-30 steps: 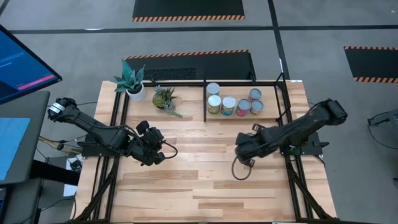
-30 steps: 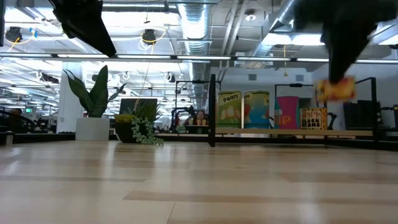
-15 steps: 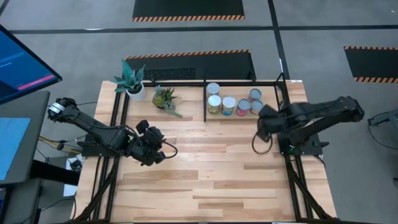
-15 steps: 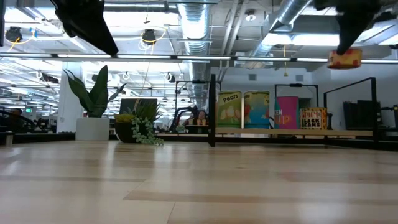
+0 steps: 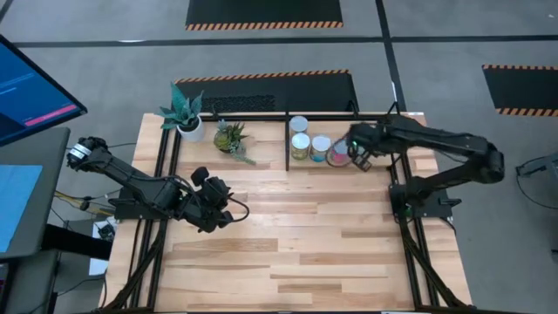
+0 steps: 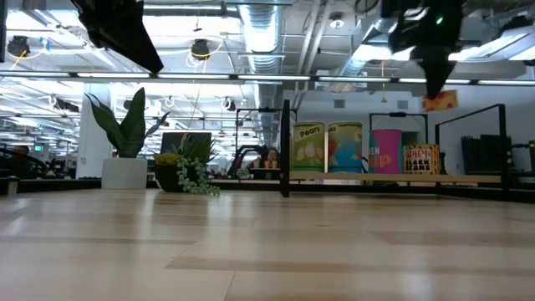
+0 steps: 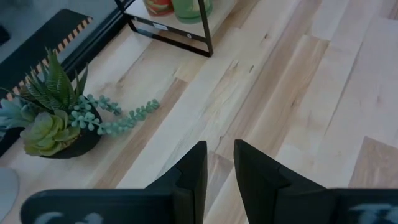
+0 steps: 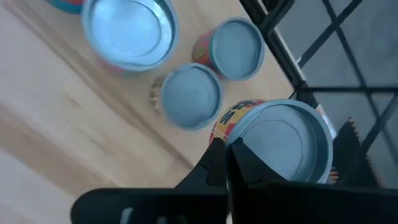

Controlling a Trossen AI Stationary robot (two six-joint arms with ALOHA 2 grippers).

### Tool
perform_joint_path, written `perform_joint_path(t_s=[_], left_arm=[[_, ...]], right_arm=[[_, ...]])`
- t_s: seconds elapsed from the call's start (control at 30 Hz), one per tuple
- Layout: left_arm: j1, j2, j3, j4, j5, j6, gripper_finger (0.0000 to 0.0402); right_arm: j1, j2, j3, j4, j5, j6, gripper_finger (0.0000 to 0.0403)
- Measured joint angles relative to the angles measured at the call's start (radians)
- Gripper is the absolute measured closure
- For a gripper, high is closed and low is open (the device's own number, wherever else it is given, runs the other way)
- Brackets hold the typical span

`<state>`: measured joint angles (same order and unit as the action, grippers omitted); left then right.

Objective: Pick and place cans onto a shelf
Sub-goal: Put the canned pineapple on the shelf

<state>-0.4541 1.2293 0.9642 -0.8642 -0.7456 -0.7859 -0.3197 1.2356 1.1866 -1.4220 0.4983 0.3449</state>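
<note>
Placing: right gripper (image 5: 358, 150) clamped on a yellow-red can (image 6: 440, 101) above the shelf (image 5: 288, 141); next, lower beside shelved cans (image 5: 310, 146)

Grey floor (image 5: 453, 35) surrounds the wooden table (image 5: 279, 253), with black-and-orange striped mats (image 5: 264, 12) lying on it. Ducts and pipes (image 6: 259, 33) run overhead among ceiling lights (image 6: 393, 52).

- The tabletop (image 5: 288, 235) is evenly and brightly lit from overhead; only soft, faint shadows are cast.
- In the low view, glare is seen from ceiling light strips (image 6: 393, 52).
- In the right wrist view, the near cans (image 8: 283, 146) are blurred.
</note>
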Motion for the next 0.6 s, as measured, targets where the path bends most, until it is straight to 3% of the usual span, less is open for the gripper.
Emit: perform_joint_path(t_s=[0.33,0.6], left_arm=[[0.000,0.000,0.000,0.000,0.000,0.006,0.0332],[0.000,0.000,0.000,0.003,0.004,0.006,0.0332]], right_arm=[[-0.196,0.174,0.000,0.027,-0.076,-0.320,0.0399],[-0.273,0.209,0.000,0.000,-0.077,-0.360,0.0399]])
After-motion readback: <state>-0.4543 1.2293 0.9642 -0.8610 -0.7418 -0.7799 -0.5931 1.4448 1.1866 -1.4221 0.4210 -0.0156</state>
